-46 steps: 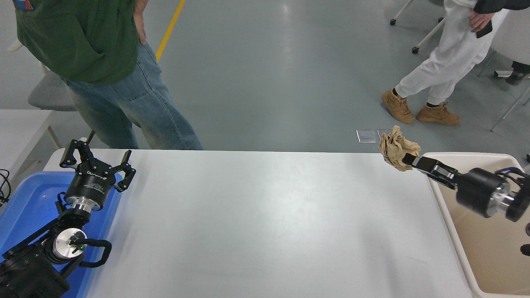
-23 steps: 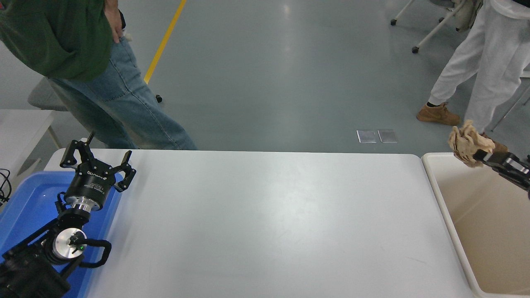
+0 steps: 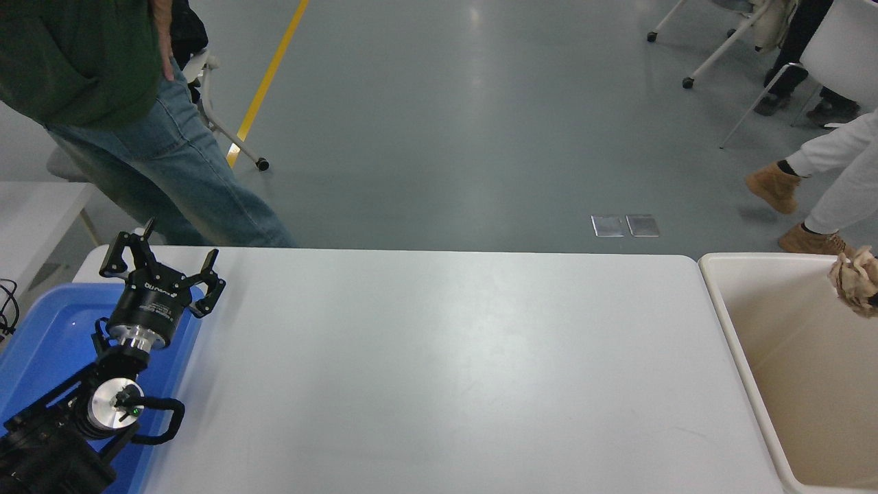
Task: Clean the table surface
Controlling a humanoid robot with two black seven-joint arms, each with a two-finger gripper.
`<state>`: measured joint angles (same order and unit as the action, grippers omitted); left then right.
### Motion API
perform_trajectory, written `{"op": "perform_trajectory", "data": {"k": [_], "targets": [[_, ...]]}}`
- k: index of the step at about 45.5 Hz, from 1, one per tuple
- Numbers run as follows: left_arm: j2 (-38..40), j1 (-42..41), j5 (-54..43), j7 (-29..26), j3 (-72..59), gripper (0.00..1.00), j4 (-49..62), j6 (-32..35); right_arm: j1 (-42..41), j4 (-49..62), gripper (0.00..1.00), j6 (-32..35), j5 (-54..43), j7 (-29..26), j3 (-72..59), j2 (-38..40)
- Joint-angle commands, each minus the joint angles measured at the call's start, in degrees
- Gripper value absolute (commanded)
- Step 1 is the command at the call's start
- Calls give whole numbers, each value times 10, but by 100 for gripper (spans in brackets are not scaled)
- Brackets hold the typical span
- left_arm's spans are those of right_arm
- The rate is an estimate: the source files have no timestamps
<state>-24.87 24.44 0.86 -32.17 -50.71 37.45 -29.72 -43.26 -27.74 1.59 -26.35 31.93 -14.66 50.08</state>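
The table surface is a wide white top with rounded corners, and nothing lies on it. A crumpled tan paper wad hangs at the picture's right edge, over the far right part of the beige tub. What holds the wad is cut off by the edge, so my right gripper is out of view. My left gripper is parked at the lower left with its fingers spread open and empty, above the edge of a blue tray.
A person in a green top and jeans stands at the table's far left corner. Another person's legs in white trousers and tan boots are at the far right. A smaller white table is at the left.
The right arm has carried the paper wad to the right, from the table's far right corner to over the tub, and has left the picture. Both people have shifted. The left arm has not moved.
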Motion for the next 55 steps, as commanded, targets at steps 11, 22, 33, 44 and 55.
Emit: {"op": "perform_trajectory", "data": {"k": [11,22,33,44,55], "targets": [[0,0,0,0,0,99,0,0,77,288,0,49,26,-19,-1,-181],[0,0,-1,-1,0,99,0,0,96,292,0,21,32,-53,1,-211],[0,0,0,0,0,99,0,0,104,292,0,5,53,-85,1,-226],[0,0,0,-1,0,99,0,0,113,293,0,0,56,-85,1,-233],[0,0,0,0,0,99,0,0,113,293,76,-62,62,-82,0,-232]]}}
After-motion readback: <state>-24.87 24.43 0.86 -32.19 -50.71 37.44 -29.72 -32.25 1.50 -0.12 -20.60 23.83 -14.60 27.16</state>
